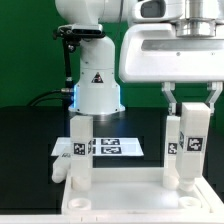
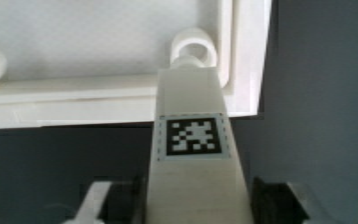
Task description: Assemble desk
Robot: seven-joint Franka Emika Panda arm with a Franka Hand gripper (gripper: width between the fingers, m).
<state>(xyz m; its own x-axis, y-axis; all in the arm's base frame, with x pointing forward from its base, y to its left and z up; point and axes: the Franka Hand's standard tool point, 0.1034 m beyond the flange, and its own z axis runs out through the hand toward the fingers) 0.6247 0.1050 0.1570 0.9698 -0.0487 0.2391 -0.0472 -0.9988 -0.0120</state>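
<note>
Here's the desk, all white plastic: the tabletop panel lies flat on the black counter at the near edge of the exterior view, raised rim up. Two square-bar legs stand upright on it. The one toward the exterior view's left stands free, with a black-and-white tag on its face. The other leg, toward the exterior view's right, also tagged, is under the tool.

The tool's two fingers straddle the top of a third leg in front of that leg, one on each side. They press on it and hold it.

From the wrist, the leg runs away from the camera, its tag sticker facing us. Its far end hangs just above a round corner socket, right in the panel's corner, tight against the rim.

For room, there's a bare stretch of panel between the two legs. Behind, the marker board lies flat on the counter, and the robot base stands well back from it all.
</note>
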